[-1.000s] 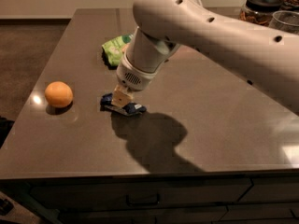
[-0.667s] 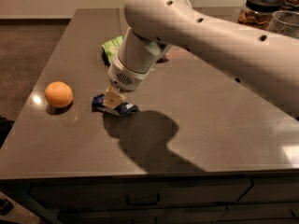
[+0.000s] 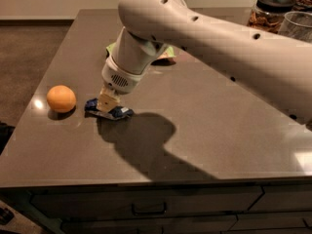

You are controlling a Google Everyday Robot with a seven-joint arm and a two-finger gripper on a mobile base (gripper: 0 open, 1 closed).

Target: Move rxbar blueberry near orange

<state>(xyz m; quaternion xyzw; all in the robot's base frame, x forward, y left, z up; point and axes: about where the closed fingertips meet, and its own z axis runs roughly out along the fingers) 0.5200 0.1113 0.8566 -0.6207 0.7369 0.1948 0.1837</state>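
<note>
The rxbar blueberry (image 3: 117, 113) is a dark blue wrapped bar lying on the dark countertop (image 3: 219, 121), a short way right of the orange (image 3: 61, 98). The orange is round and sits near the counter's left edge. My gripper (image 3: 107, 103) comes down from the big white arm (image 3: 195, 38) onto the middle of the bar. It is shut on the bar, which stays at counter level. The gripper covers the bar's middle. A small gap separates the bar's left end from the orange.
A green snack bag (image 3: 113, 48) lies behind the arm, mostly hidden. A lidded jar (image 3: 271, 11) and a clear glass container (image 3: 298, 27) stand at the back right. The counter's left edge runs close by the orange. Drawers sit below the front edge.
The gripper and the blue bar have moved left together across the counter, closing much of the gap to the orange. The orange has not moved.
</note>
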